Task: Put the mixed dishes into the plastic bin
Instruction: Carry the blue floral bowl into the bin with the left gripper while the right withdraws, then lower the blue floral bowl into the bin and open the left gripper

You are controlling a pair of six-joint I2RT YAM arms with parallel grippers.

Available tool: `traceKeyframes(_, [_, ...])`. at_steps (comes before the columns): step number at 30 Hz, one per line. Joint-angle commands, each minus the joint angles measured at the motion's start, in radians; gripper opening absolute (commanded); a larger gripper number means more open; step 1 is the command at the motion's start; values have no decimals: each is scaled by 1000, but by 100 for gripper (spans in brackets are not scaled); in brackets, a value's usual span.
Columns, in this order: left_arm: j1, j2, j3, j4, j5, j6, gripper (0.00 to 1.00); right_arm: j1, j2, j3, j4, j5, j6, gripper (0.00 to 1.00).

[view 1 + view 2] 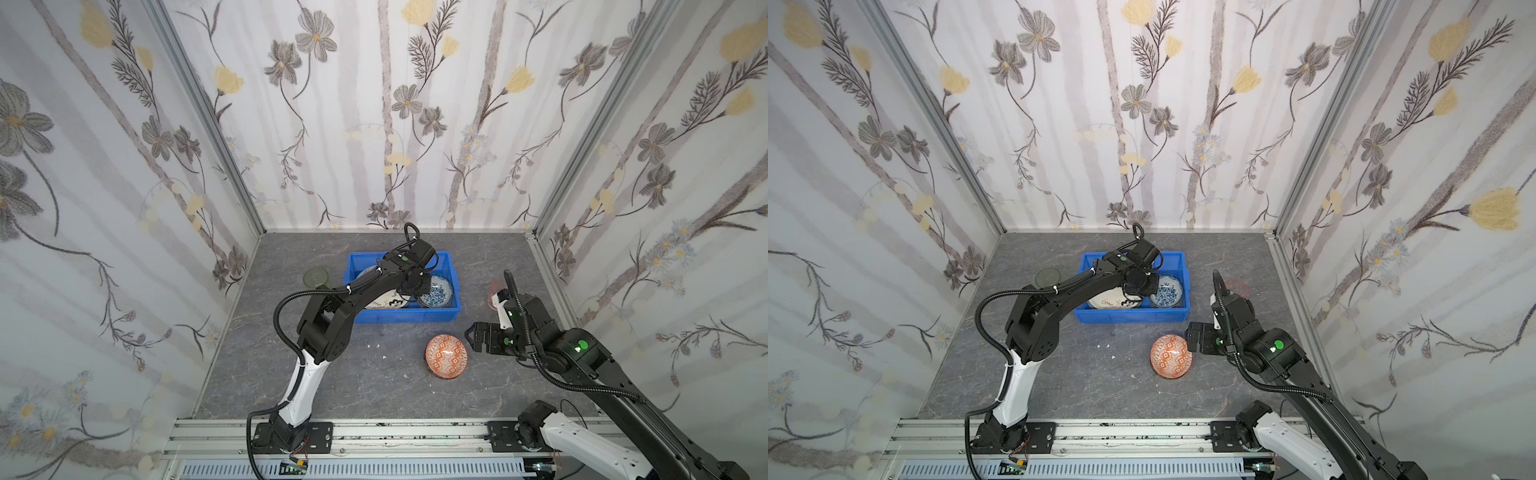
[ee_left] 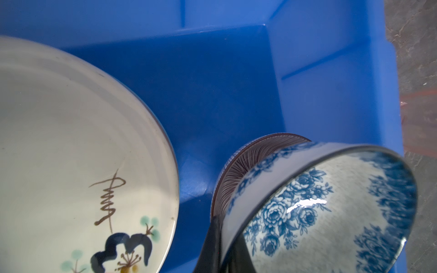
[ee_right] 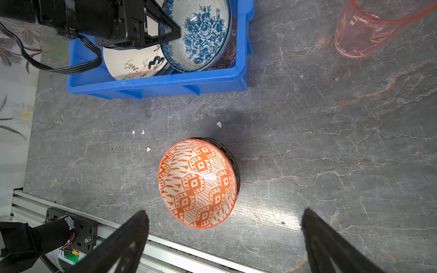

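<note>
Grey stone tabletop is the biggest thing, and the blue plastic bin sits on it near the back wall. Inside the bin, on the left arm's side, lies a cream plate with a dark painted flower. Next to it is a blue-white bowl, tipped on a slant. The left end effector is shut tight on this bowl's rim, with one finger inside and one outside. Under the blue-white bowl is a striped bowl with thin dark lines, and I cannot tell if the two touch. So three dishes look to be in the bin, though the blue-white bowl is not let go yet. An orange patterned bowl stands on the tabletop in front of the bin, and a dark rim shows under it, maybe another bowl. The right end effector hangs over it with its jaws wide apart and holds nothing. A green tumbler stands just outside the bin on the left arm's side. A pink tumbler stands on the tabletop on the right arm's side. I think about half the job is done, and the orange patterned bowl and both tumblers are left. Tiny white bits lie on the tabletop.
</note>
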Motion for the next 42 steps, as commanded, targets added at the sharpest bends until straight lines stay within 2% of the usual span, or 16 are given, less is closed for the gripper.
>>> traceKeyframes(1, [1,10,14,-7,6,12,0,-3,2,-8,53,-15,-8,100])
traceKeyframes(5, [2,22,18,-10,4,11,0,-7,8,-15,61,-23,-11,100])
traceKeyframes(13, [2,47,31,-9,22,9,11,-11,21,-25,72,-36,-16,100])
traceKeyframes(18, [1,52,40,-9,28,6,24,-17,25,-25,74,-39,-20,100])
traceKeyframes(31, [2,36,55,-9,40,3,49,-22,33,-26,76,-44,-23,100])
traceKeyframes(37, [1,17,48,-10,37,3,65,-22,36,-30,78,-52,-23,100])
traceKeyframes(42, [2,-12,45,-11,32,2,78,-23,44,-42,80,-69,-24,94])
